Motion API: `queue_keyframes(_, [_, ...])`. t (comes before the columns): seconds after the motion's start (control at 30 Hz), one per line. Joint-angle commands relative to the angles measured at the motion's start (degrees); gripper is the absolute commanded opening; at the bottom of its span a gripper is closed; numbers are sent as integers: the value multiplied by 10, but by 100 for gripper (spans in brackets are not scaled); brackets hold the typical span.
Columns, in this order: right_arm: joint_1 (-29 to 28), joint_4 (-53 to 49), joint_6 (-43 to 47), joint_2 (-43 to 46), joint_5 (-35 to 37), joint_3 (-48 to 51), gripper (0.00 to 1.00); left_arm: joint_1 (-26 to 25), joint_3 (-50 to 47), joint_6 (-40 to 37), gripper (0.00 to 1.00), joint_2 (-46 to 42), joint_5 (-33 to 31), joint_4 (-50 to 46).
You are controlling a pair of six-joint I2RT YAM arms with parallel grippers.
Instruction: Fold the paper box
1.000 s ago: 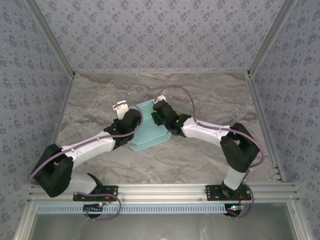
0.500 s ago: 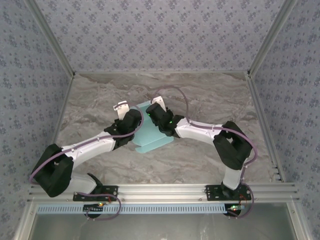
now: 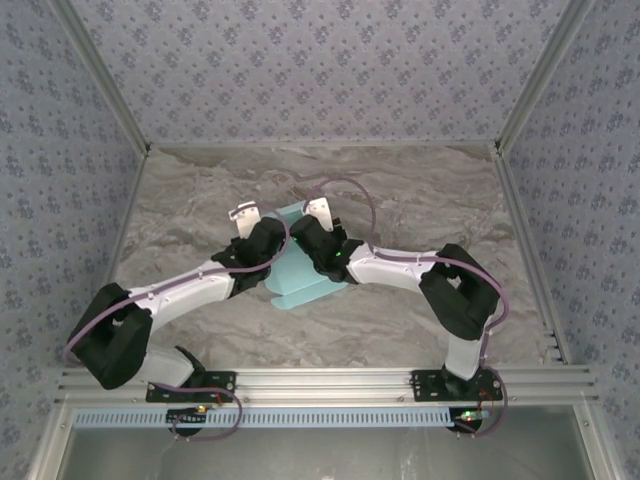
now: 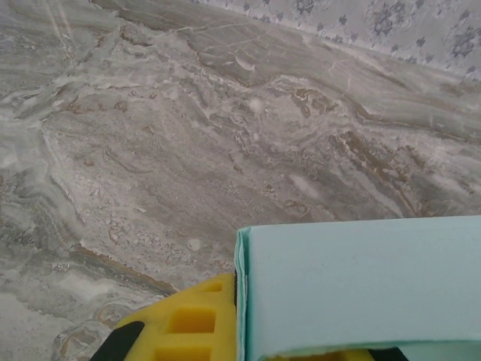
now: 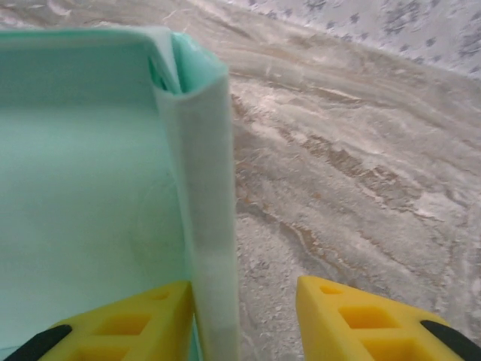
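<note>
The pale aqua paper box (image 3: 300,282) lies mid-table between both arms, partly folded with walls raised. My left gripper (image 3: 262,240) sits at its left side. In the left wrist view a doubled card edge of the paper box (image 4: 361,286) presses against one yellow finger (image 4: 188,323), and the other finger is mostly hidden under the panel; the left gripper (image 4: 278,304) looks shut on that wall. My right gripper (image 3: 313,236) is at the box's far right corner. The right gripper (image 5: 248,297) is open, with an upright wall of the paper box (image 5: 203,188) against its left finger (image 5: 128,327).
The grey marble table (image 3: 420,190) stretches round the box. Patterned walls (image 3: 320,60) with metal posts close it on three sides. An aluminium rail (image 3: 320,382) runs along the near edge by the arm bases.
The right gripper has turned a little over the box, and its elbow has swung left. The box has shifted slightly, with less of it visible. The left gripper has barely moved.
</note>
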State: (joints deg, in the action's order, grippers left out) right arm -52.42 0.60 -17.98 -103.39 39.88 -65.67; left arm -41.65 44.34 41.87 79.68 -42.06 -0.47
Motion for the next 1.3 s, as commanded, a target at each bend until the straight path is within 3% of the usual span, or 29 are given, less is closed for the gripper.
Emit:
queue_keyframes(0.0, [12,15,13,65,-81,27,45,2,17,27,0,4,-30,-10])
queue_keyframes(0.3, [33,-81,-38,267,-208,92,59,2,51,77,0,12,-36,-73])
queue_keyframes(0.4, [35,-157,-153,327,-250,76,62,2,68,117,0,15,-32,-116])
queue_keyframes(0.53, [26,-214,-410,370,-262,87,65,2,83,177,0,17,-27,-160])
queue_keyframes(0.63, [25,-178,-479,366,-319,101,67,2,86,203,0,15,-11,-164])
queue_keyframes(0.73, [2,-234,-572,354,-269,80,67,2,92,216,0,12,2,-169])
queue_keyframes(1.0, [-38,-226,-626,333,-237,86,66,2,101,232,0,14,10,-181])
queue_keyframes(1.27, [-53,-342,-622,385,-153,69,71,3,105,243,0,29,-6,-193])
